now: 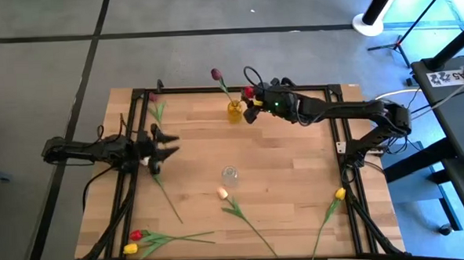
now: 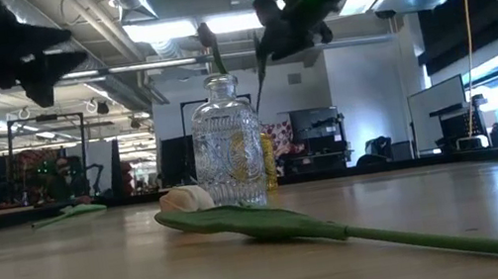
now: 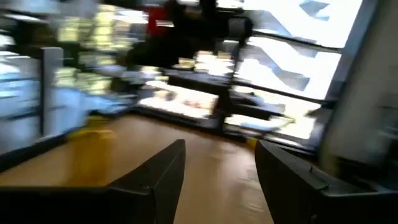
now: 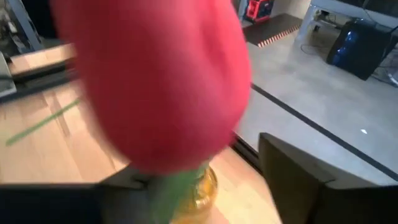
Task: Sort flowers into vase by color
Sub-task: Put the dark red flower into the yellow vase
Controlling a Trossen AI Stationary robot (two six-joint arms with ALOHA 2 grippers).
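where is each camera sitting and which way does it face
High: above the table, looking straight down; both arms show, the right gripper letting go of a red tulip in the yellow vase.
Low: at tabletop height, looking level past the clear vase; arms come in from above.
Left wrist: on the left arm, looking across the table; its fingers apart.
Right wrist: looking past the red tulip onto the yellow vase.
High and low share both vases.
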